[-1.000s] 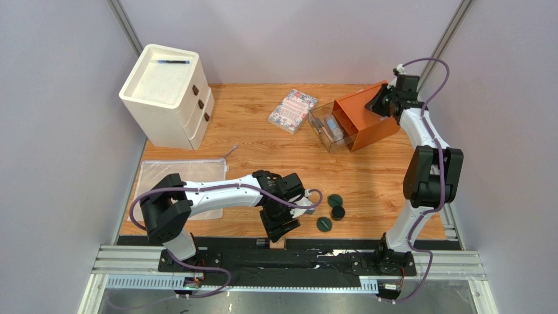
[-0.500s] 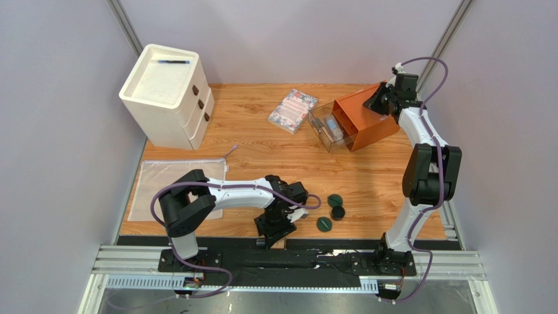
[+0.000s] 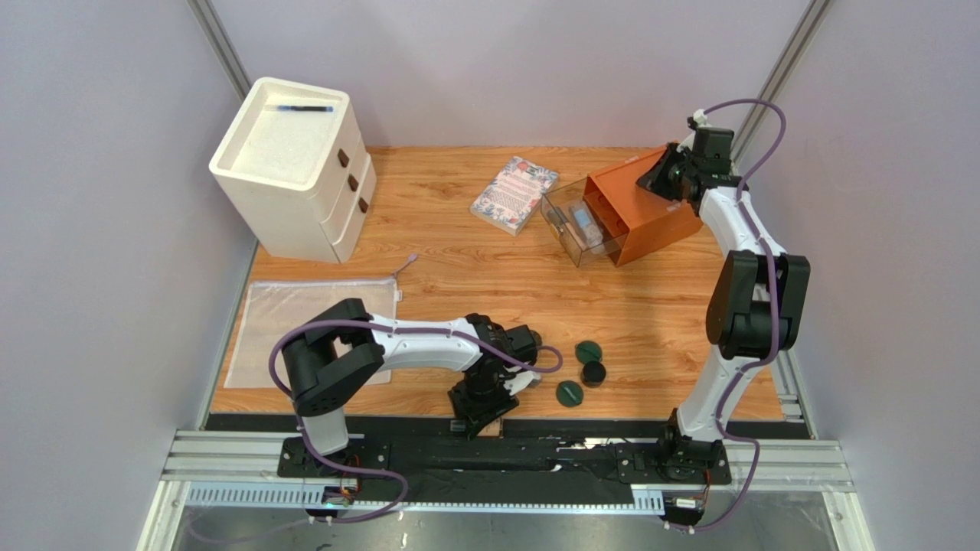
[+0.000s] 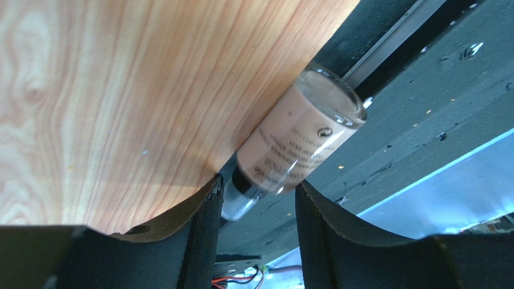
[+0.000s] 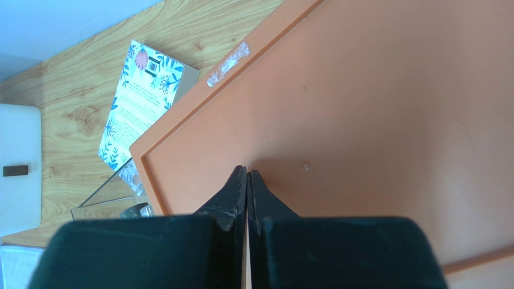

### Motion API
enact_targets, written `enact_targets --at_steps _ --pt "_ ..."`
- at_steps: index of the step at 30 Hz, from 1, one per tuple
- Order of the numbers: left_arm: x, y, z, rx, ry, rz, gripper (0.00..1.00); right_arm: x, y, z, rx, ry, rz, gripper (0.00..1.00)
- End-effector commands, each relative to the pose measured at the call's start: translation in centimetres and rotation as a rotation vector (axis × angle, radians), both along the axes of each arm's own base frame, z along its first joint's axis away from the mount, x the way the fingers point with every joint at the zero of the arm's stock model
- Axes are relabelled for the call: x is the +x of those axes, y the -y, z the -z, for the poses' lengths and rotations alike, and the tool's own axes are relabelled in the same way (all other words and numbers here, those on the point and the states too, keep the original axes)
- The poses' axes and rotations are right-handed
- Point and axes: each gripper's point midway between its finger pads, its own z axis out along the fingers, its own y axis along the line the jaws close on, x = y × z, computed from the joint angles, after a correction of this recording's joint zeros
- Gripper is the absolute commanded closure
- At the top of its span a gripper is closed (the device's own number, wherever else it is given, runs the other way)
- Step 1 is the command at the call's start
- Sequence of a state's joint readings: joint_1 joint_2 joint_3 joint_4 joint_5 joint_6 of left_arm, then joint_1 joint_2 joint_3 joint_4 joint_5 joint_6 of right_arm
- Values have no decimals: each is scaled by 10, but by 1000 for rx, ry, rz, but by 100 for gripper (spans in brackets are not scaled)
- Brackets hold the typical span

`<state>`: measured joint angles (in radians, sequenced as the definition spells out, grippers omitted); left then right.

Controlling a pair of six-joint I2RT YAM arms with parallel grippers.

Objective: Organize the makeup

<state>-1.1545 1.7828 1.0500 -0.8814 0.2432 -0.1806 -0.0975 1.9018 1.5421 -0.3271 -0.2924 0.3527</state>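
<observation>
Left wrist view is showing the left tool [image 4: 258, 184] with its two pads standing apart and the dark cap end of a pinkish tube [image 4: 298, 141] sitting in the gap, neither pad clearly pressing on it. That tube is lying tilted along the near edge of the desk [image 4: 120, 90], right where the wood is meeting the black rail [image 4: 422, 90]. From above, two dark-green discs [image 3: 589, 350] and a small black jar [image 3: 594, 373] are resting together on the wood just to the right of this tool. At the far right, the right tool [image 5: 248, 173] is holding its fingers pressed together, their tips touching the top of an orange drawer unit whose clear drawer is pulled open, with a floral booklet [image 3: 514, 193] lying beside it.
</observation>
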Motion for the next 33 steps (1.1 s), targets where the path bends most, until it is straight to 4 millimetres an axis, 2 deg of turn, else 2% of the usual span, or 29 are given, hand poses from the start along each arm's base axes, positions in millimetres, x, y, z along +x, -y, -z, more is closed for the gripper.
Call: enact_targets --at_steps 1,3,5,6,9,10,11,23,29,33 --pt "-20 15 5 -29 -111 8 49 -81 -5 130 -19 -497 -5 100" --pt "-25 21 5 -29 -138 29 51 -80 -5 131 -19 -501 -3 100" --pt "-28 22 5 -20 -150 58 60 -80 -5 133 -20 -505 -4 100" --pt "-28 22 4 -10 -160 64 72 -79 -5 134 -19 -507 -1 100" --pt "-29 21 2 -4 -163 79 87 -79 -5 134 -15 -509 -2 100" --pt "-29 21 2 -3 -161 85 98 -78 -5 134 -18 -506 0 100" --pt "-28 20 1 -2 -157 89 100 -78 -4 134 -20 -506 0 100" --pt "3 34 -21 -46 5 143 99 -80 -1 126 -39 -491 5 100" --pt "31 46 -37 -121 187 132 77 -79 -2 124 -34 -487 3 100" --pt "39 60 -40 -213 237 143 70 -76 -2 123 -33 -486 4 100"
